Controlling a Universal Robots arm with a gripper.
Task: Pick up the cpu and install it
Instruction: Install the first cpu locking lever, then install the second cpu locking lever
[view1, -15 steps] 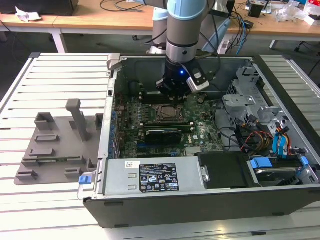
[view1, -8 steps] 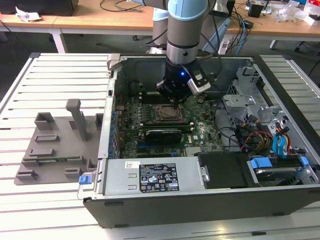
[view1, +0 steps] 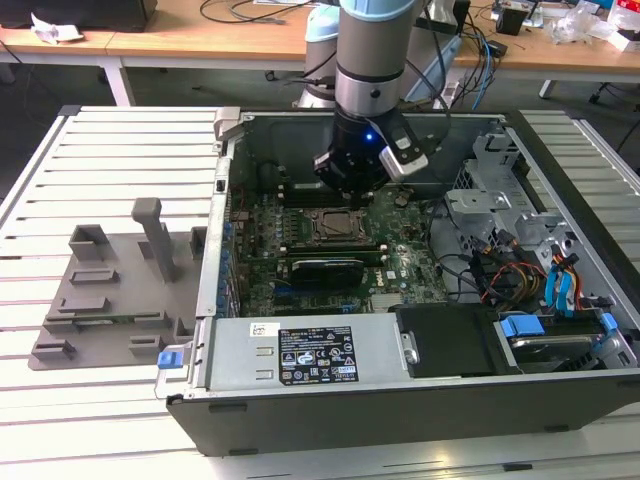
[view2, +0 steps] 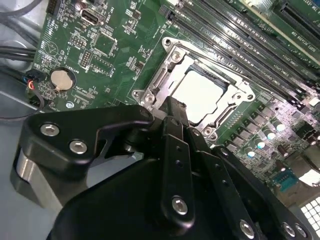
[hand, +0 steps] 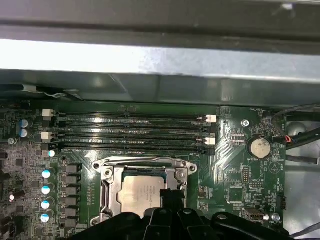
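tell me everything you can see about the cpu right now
The cpu is a flat square chip with a pale silver-grey metal top that looks matte and carries faint print. It lies flat inside the metal socket frame on the green motherboard, below the memory slots, in both wrist views. The frame borders all its sides. The gripper hangs just above one edge; whether it touches the chip cannot be told.

The cpu (hand: 142, 192) has a smooth, satin silver-grey metal top. The socket frame (view2: 172, 52) is bright stamped metal. The motherboard (hand: 235, 175) is glossy green board. The gripper (view2: 172, 112) is matt black with bright metal screws. The tray (view1: 105, 290) is matt grey plastic. The computer case (view1: 560, 400) is matt dark metal.
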